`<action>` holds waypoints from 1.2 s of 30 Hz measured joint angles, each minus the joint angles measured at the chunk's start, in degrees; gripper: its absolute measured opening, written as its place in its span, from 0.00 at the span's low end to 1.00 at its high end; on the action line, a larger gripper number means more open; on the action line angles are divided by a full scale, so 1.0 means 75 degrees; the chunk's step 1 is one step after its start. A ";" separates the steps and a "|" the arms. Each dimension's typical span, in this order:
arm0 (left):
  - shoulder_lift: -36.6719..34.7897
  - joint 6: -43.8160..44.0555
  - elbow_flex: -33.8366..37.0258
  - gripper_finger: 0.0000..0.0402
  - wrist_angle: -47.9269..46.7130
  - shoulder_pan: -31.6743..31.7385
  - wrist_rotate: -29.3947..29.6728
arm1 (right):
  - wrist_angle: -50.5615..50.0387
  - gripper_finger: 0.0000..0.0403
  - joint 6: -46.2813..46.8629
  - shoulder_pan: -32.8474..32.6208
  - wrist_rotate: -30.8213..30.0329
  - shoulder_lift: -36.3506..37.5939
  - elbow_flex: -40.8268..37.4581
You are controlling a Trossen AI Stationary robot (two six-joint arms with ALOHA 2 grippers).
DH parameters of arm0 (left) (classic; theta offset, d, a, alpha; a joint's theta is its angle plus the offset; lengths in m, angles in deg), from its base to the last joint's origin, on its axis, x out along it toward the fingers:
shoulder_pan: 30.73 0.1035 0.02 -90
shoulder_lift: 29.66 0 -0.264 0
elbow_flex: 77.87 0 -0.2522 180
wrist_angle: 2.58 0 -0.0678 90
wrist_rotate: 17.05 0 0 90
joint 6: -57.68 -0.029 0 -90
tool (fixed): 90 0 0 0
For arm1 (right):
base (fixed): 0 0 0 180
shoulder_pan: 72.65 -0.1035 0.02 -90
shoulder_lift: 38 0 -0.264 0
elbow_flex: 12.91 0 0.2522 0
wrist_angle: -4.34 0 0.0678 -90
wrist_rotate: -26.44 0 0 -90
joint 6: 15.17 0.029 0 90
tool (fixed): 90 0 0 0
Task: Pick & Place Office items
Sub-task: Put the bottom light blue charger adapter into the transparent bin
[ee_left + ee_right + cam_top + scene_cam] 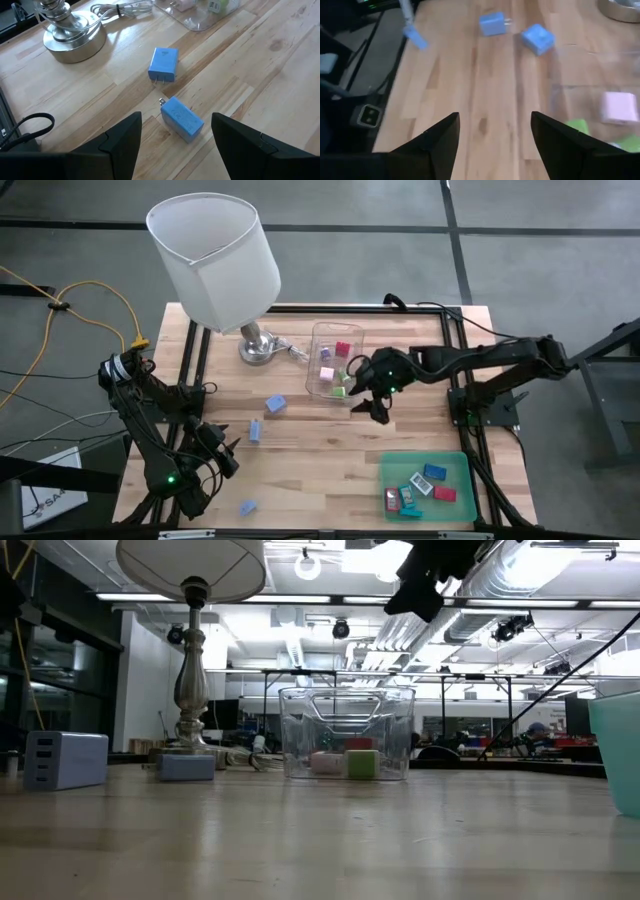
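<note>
Several small blocky pieces lie about. Two blue ones (275, 404) (254, 430) lie on the wooden table mid-left, and a third (247, 506) lies near the front edge. Pink, red, green and purple pieces (327, 373) lie in the clear plastic box (318, 340). Several more (434, 474) lie in the flat green tray (386, 464). My left gripper (228, 457) is open and empty, just left of the two blue pieces (182, 118) (164, 64). My right gripper (366, 398) is open and empty, raised above the table (420, 580) by the box's near right corner.
A table lamp (215, 250) with a white shade stands at the back left on a metal base (257, 348), its cord (120, 9) lying beside the box. Bare wood lies between the box and the tray.
</note>
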 joint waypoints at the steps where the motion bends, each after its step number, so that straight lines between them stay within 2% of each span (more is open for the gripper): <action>1: -0.0002 0.0000 0.0000 0.58 -0.0001 0.0000 0.0000 | 0.0029 0.58 -0.0013 -0.0083 -0.0001 -0.0003 0.0000; 7: 0.0001 0.0000 0.0000 0.58 -0.0001 -0.0002 -0.0002 | 0.0404 0.58 -0.0204 -0.0530 -0.0367 0.0000 0.0000; 22: 0.0001 -0.0019 0.0000 0.58 -0.0005 0.0001 0.0001 | 0.0459 0.58 -0.0085 -0.1004 -0.0379 -0.0050 0.0000; 26: -0.0001 -0.2037 0.0003 0.58 -0.0375 -0.0002 -0.0019 | 0.0461 0.58 -0.0085 -0.1075 -0.0382 -0.0048 0.0000; 28: 0.0001 -0.2615 0.0003 0.58 -0.0350 -0.0002 -0.0034 | 0.0498 0.58 -0.0085 -0.1087 -0.0396 -0.0047 0.0000; 31: 0.0000 -0.2787 0.0003 0.58 -0.0353 -0.0002 -0.0034 | 0.0509 0.58 -0.0082 -0.1085 -0.0383 -0.0047 0.0000; 36: 0.0001 -0.2361 0.0003 0.58 -0.0354 -0.0002 -0.0032 | 0.0512 0.58 -0.0082 -0.1084 -0.0382 -0.0047 0.0000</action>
